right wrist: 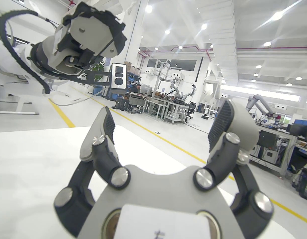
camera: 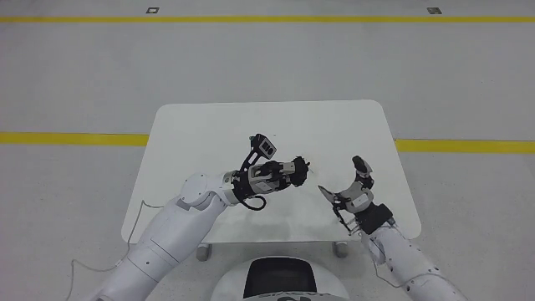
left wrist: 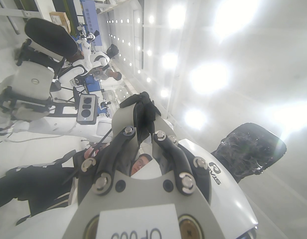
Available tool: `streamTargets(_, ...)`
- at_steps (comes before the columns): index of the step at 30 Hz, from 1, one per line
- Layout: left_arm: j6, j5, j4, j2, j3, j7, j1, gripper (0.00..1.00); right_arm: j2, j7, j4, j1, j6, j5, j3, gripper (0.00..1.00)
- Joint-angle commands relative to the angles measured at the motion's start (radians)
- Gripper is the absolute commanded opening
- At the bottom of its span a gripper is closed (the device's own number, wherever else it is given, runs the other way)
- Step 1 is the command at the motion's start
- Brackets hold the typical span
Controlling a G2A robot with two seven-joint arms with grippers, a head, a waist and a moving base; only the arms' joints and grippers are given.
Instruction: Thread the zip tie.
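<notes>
Table (camera: 267, 125): white; both arms hung over it.
Left gripper (camera: 299, 168): near the table's centre, fingers pressed together, dark wrap at the tips.
Right gripper (camera: 343, 181): at 3 o'clock of the left, spread wide, empty.
Zip tie: too slight to pick out; whether the left tips pinched it could not be told.
Handling: probably light, springy and slick; best held just behind the tail, with the head steadied.

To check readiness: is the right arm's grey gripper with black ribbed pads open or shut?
Open: the right gripper has its ribbed pads wide apart, nothing between them.
</notes>
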Motion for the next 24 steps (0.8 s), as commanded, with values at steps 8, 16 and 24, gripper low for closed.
streamTargets(8,0.0,0.0,0.0,0.0,0.0,0.0,0.0,0.0,0.028,0.059,-0.069,-0.075,-0.175,0.08,0.096,1.0)
streamTargets(16,0.0,0.0,0.0,0.0,0.0,0.0,0.0,0.0,0.028,0.059,-0.069,-0.075,-0.175,0.08,0.096,1.0)
streamTargets(24,0.083,-0.104,-0.078,0.006,-0.033,0.087,0.058,0.0,0.028,0.059,-0.069,-0.075,-0.175,0.08,0.096,1.0)
